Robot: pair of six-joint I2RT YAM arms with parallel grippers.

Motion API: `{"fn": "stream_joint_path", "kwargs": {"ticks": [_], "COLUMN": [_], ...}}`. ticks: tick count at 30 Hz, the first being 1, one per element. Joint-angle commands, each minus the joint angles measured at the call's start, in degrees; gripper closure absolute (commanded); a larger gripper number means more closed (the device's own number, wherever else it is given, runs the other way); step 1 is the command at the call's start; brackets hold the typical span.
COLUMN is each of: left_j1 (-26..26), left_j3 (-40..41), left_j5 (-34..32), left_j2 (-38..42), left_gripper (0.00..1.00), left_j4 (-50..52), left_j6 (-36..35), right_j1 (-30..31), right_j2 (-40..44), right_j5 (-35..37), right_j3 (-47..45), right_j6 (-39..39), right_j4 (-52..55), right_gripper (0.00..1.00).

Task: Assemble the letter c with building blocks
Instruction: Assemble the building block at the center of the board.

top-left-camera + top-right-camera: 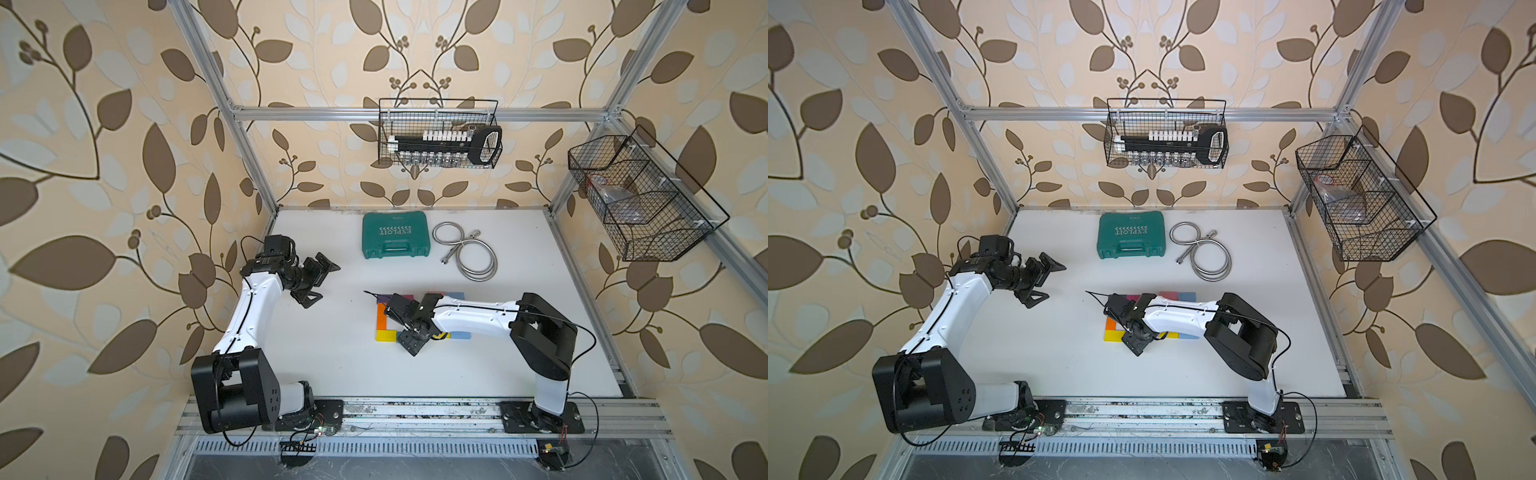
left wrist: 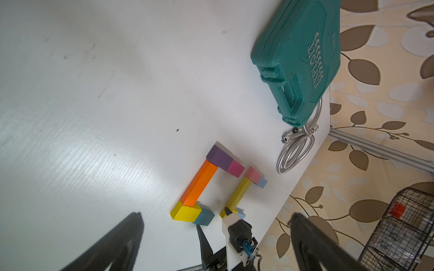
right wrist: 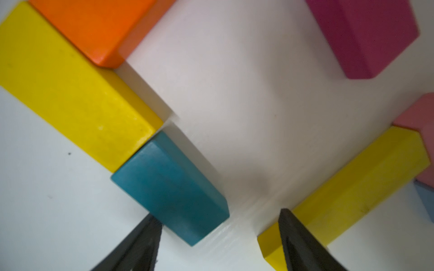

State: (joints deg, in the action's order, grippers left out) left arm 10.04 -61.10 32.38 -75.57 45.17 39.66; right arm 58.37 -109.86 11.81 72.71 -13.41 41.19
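Note:
The building blocks lie flat mid-table. A purple block (image 2: 219, 158) and a magenta block (image 2: 235, 169) form one arm, and an orange block (image 2: 199, 184) forms the spine. A short yellow block (image 3: 75, 93) and a teal block (image 3: 169, 187) form the other arm. Apart from these, a long yellow block (image 3: 352, 187) lies by a pink block (image 2: 254, 174) and a light blue block (image 2: 262, 183). My right gripper (image 3: 218, 214) is open low over the table. One finger is beside the teal block's end and the other is in front of the long yellow block's end. My left gripper (image 1: 328, 282) hangs open and empty at the far left.
A green tool case (image 1: 395, 235) and a coiled metal hose (image 1: 469, 253) lie at the back of the table. A wire basket (image 1: 440, 133) with tools hangs on the rear rail. Another wire basket (image 1: 640, 199) hangs on the right frame.

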Motion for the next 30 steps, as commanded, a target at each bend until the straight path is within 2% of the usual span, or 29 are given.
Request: {"fn": "stream_joint_path", "kwargs": {"ticks": [1, 16, 21, 30], "left_j1": [-0.6, -0.6, -0.6, -0.6], "left_j3": [-1.7, -1.4, -1.6, -1.7], "left_j5": [-0.2, -0.3, -0.2, 0.0], "left_j2": [-0.1, -0.4, -0.4, -0.1], "left_gripper": [0.01, 0.01, 0.01, 0.01], "left_j4": [-0.1, -0.3, -0.3, -0.3], "left_j6": [0.4, 0.5, 0.5, 0.7], "right_j1": [-0.5, -1.1, -1.0, -0.9], "right_j2": [-1.0, -1.1, 1.2, 5.1], "right_j5": [0.8, -0.2, -1.4, -8.3], "right_j3": [1.6, 1.7, 1.2, -0.2], "right_j6": [0.3, 0.0, -0.7, -6.2], "right_j4": [0.8, 0.0, -0.1, -1.3], "right_gripper": [0.23, 0.24, 0.24, 0.23]}}
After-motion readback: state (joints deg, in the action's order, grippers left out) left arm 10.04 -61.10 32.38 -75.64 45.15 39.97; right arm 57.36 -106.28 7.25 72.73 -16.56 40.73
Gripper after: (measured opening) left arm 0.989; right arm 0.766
